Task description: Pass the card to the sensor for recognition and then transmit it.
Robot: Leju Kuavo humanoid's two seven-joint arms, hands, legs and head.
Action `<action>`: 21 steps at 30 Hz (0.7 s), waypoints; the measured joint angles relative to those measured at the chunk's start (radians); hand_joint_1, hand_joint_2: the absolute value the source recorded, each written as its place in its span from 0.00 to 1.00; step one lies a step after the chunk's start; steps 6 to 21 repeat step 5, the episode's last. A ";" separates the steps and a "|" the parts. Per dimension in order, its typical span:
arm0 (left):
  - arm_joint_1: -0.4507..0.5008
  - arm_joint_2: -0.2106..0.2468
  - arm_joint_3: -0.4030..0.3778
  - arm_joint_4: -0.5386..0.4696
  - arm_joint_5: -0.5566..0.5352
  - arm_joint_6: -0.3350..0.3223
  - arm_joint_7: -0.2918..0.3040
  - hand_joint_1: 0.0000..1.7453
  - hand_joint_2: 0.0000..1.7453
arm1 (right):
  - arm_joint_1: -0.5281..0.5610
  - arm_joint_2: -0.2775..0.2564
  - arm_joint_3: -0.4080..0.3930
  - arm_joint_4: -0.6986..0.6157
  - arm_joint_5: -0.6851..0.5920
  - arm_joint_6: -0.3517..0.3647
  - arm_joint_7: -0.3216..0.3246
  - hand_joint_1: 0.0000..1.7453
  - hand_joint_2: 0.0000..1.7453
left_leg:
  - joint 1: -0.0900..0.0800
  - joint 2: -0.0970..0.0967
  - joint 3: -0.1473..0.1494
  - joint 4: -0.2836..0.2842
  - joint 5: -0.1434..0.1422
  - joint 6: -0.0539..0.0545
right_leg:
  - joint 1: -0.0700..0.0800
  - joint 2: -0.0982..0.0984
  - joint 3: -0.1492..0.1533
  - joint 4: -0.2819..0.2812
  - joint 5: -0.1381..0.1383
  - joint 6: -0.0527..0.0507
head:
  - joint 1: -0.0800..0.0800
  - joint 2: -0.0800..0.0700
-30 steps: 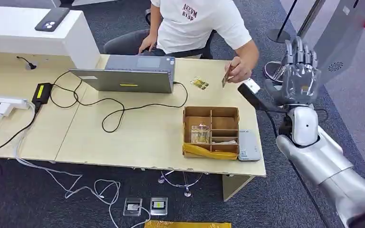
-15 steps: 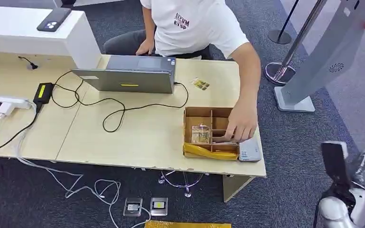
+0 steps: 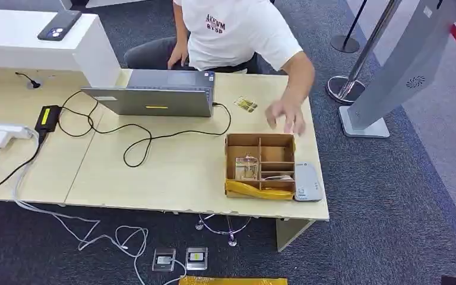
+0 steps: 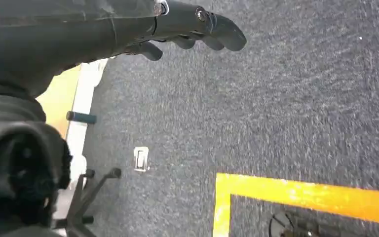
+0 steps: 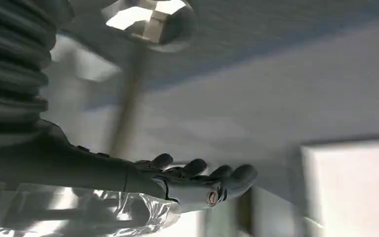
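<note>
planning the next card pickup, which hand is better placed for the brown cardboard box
Right, probably. The brown cardboard divider box and the grey card sensor sit at the right end of the pale wooden table, the right arm's side. The left hand and right hand are both empty.

Sensor (image 3: 307,183) lies right of box (image 3: 260,166), touching.

The robot's right hand (image 5: 197,180), which had been raised beside the counter's (image 3: 172,172) end, dropped low and hung with nothing in it, fingers loosely extended. The person's hand (image 3: 285,116), which had held a card and then reached into the cardboard box (image 3: 260,166), lifted away, empty, above the counter.
</note>
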 joint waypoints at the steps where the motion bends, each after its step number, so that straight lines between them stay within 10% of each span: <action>1: -0.001 0.000 0.004 0.004 0.000 0.000 0.000 0.00 0.00 | 0.004 0.011 -0.034 0.057 0.035 0.006 0.044 0.00 1.00 | 0.000 0.000 0.000 0.000 0.000 0.000 | 0.000 0.000 0.000 0.000 0.000 0.000 | 0.000 0.000; 5: -0.008 0.000 0.006 0.014 0.000 0.001 -0.014 0.00 0.00 | 0.006 0.034 -0.098 0.209 0.158 0.162 0.216 0.00 1.00 | 0.000 0.002 0.001 0.000 -0.001 -0.001 | 0.000 0.002 0.000 0.001 0.000 -0.001 | 0.000 0.000; 21: -0.008 0.000 0.006 0.014 0.000 0.001 -0.014 0.00 0.00 | 0.006 0.034 -0.098 0.209 0.158 0.162 0.216 0.00 1.00 | 0.000 0.002 0.001 0.000 -0.001 -0.001 | 0.000 0.002 0.000 0.001 0.000 -0.001 | 0.000 0.000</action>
